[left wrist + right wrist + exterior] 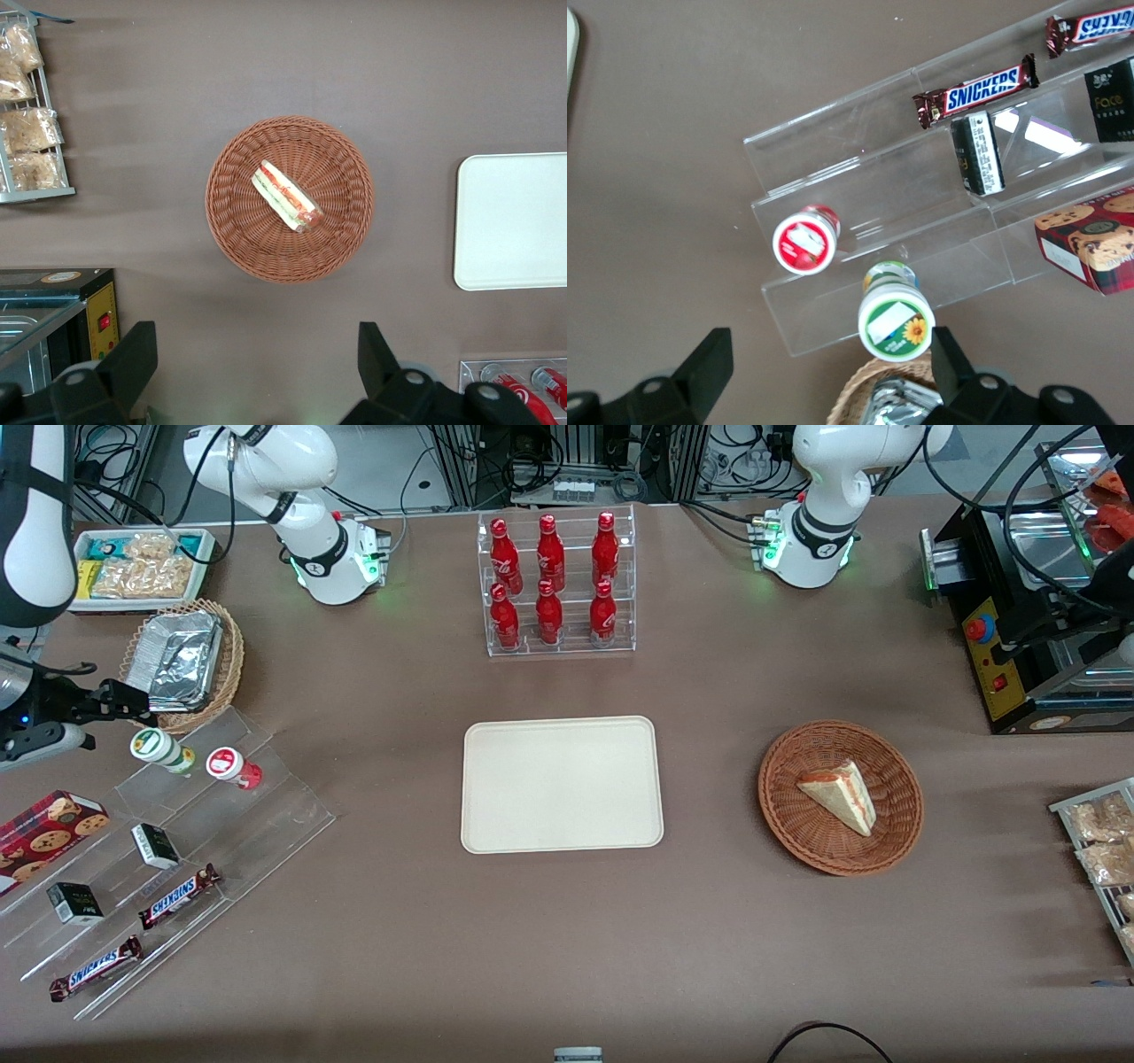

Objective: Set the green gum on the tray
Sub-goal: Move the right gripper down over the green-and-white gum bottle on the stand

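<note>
Jaws of our gripper (pixel 824 372) hang open and empty above the green gum (pixel 896 316); nothing grasped yet, and the tray (pixel 562 784) sits bare.

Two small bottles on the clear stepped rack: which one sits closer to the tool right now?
The green gum, with the green-and-white lid. It lies nearly between the open fingers of the tool, while the red-lidded bottle stands one step lower on the rack.

Right arm's hand (pixel 828 376) raised, fingers spread wide
</note>
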### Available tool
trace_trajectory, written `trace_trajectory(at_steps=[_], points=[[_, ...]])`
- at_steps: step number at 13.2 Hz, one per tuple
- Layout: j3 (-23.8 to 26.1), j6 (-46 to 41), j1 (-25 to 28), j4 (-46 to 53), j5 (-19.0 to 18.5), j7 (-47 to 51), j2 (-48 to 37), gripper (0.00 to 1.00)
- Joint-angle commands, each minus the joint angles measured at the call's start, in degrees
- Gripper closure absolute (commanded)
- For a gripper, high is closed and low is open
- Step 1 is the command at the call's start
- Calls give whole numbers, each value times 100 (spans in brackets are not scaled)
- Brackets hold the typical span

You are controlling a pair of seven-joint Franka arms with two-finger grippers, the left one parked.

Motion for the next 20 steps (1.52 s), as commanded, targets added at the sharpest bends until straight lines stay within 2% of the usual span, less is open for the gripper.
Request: trace_trajectory(at_steps=[1, 3, 6, 8, 13, 20], points=[[-213, 652, 12, -738, -105, -1106, -424, 1], [-371, 1083, 12, -1002, -106, -1707, -433, 1], [-486, 1514, -6, -1556, -106, -1753, -573, 1], [-495, 1594, -6, -1583, -106, -1849, -521, 1], [-583, 2437, -24, -2005, -106, -2201, -442, 1], [-583, 2737, 20, -2005, -106, -2193, -196, 1]])
